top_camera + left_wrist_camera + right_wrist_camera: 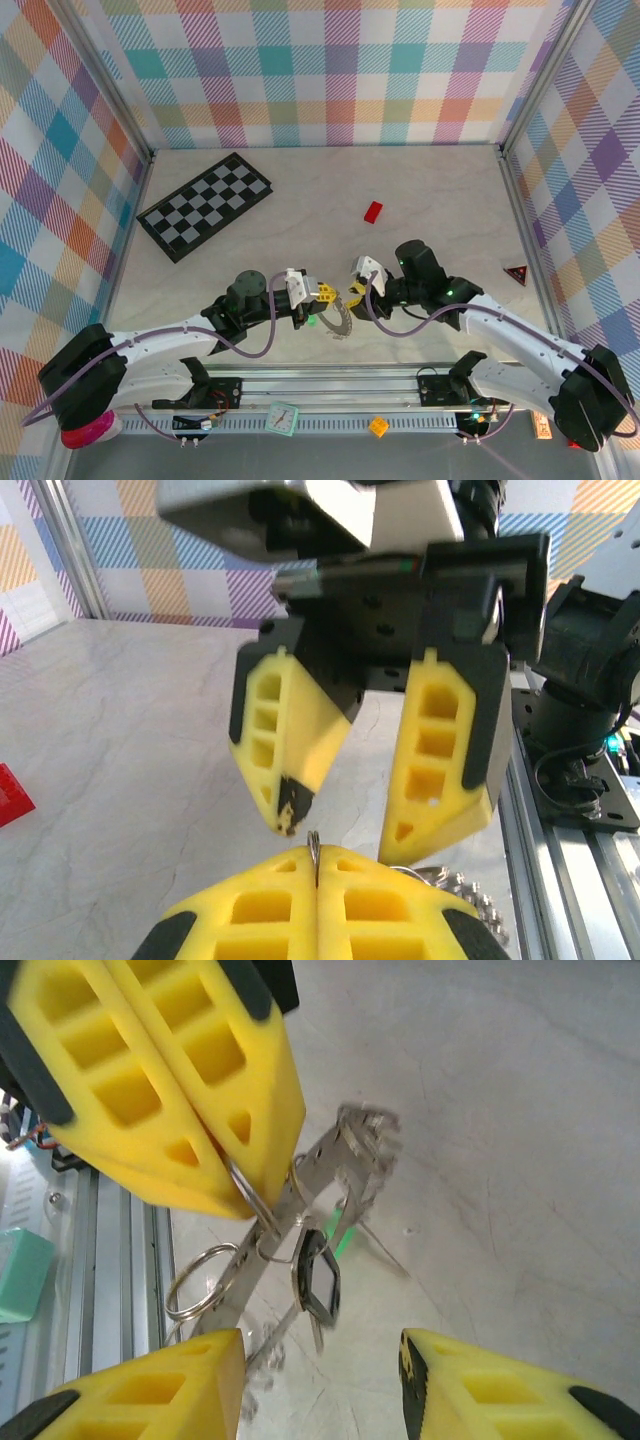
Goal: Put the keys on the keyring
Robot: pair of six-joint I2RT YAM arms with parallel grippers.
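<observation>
Your left gripper point(250, 1195) had its jaws pressed together on a thin wire part of the keyring point(355, 1155), in the upper left of the right wrist view. The bristly chain hung from that pinch toward the centre of the frame. Your right gripper point(350, 835) stood spread and held nothing (it sat just opposite the pinch in the left wrist view).

The black-headed key point(318, 1285) dangled below the pinch, apparently already threaded on. A green glint beside it was likely the green-headed key point(311, 320), too blurred to say whether it was on.

You should have expected this lot to be light, limp and slippery: the chain would sag and swing, and the keys would twist freely. The best hold on a key was its flat plastic head, not the thin blade, with the other pinch kept on the stiff wire rather than the loose chain.
</observation>
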